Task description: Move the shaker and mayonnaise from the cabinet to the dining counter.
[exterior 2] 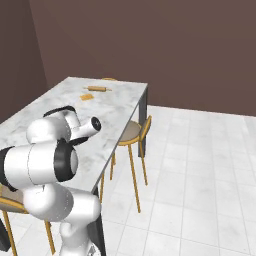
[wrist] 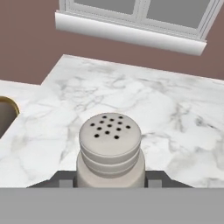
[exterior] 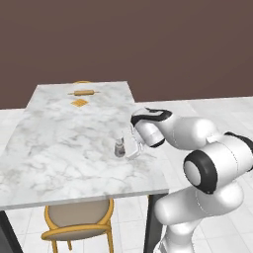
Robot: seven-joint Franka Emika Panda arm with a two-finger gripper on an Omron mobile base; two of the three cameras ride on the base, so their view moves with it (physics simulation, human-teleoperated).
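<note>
Shaker (wrist: 110, 151) cap holes show in hand view; gripper (exterior: 127, 147) clasps it.

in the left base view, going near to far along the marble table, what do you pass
chair tucked under the near edge → shaker between the gripper fingers → orange square item → rolling pin near the far edge

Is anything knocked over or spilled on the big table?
Nothing stands out. The shaker stands upright on the dining counter between the gripper's fingers, and the rolling pin lies flat at the far end. No spills.
</note>
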